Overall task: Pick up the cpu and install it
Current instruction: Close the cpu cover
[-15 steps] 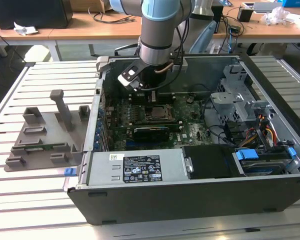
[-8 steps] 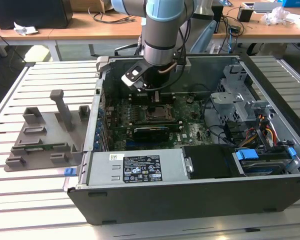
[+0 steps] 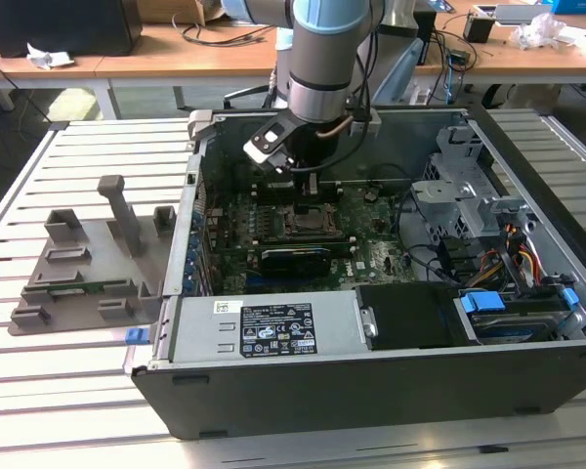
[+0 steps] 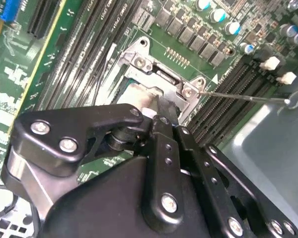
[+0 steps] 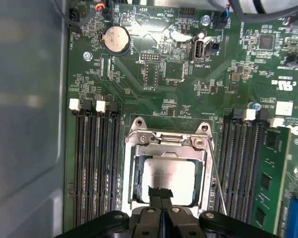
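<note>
The small flat square cpu with a dull silver metal top [image 5: 170, 179] lies flat in the black square socket with its metal frame [image 5: 166, 139]. The socket is on the green motherboard [image 5: 179, 74], inside the open grey computer case [image 3: 322, 386] on the slatted metal bench [image 3: 78, 391]. In the exterior view the socket sits near the middle of the board. The grey plastic tray [image 3: 88, 264] is out at nine o'clock from the case, close beside it.

The grey robot arm [image 3: 322, 68] reaches straight down from twelve o'clock. I judge this puts the wrist square over the socket so the chip seats level rather than tipped.

The jaws are clenched together, tip to tip, with nothing seen between them. Their tips sit at the middle of one edge of the silver top (touching or just above, I cannot tell).

The chip faces silver side up, its edges parallel to the frame and to the long black memory slots [image 5: 94, 163] flanking it. Being near square, it shows no clear long axis. A thin wire lever [image 5: 216, 173] slants beside the frame, seemingly unlatched.
</note>
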### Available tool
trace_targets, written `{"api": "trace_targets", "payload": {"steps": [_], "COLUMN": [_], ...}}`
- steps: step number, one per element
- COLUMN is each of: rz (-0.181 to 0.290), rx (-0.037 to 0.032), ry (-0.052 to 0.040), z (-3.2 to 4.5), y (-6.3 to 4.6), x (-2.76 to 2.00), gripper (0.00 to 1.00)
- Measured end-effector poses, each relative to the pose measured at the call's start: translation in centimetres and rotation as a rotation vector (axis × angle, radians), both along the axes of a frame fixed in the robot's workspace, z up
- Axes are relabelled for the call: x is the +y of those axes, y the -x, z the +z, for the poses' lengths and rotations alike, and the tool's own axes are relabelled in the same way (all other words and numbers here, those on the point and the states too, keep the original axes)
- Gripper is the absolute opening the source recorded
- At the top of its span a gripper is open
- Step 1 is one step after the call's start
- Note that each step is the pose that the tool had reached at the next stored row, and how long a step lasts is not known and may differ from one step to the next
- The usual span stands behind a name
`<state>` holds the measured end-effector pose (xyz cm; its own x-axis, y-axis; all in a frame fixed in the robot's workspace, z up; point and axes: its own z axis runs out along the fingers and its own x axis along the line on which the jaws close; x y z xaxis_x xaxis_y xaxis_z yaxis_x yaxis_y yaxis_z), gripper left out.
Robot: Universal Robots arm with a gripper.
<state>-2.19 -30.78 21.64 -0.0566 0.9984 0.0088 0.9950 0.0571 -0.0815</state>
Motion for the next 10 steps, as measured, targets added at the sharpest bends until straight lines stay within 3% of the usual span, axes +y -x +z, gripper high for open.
{"api": "trace_targets", "payload": {"steps": [5,10], "rz": [0.0,0.0], "rx": [-0.0001,0.0], "ry": [-0.0001,-0.0001], "z": [2.65,4.71], "y": [0.0,0.0], "x": [0.0,0.0], "gripper": [0.11,0.11]}}
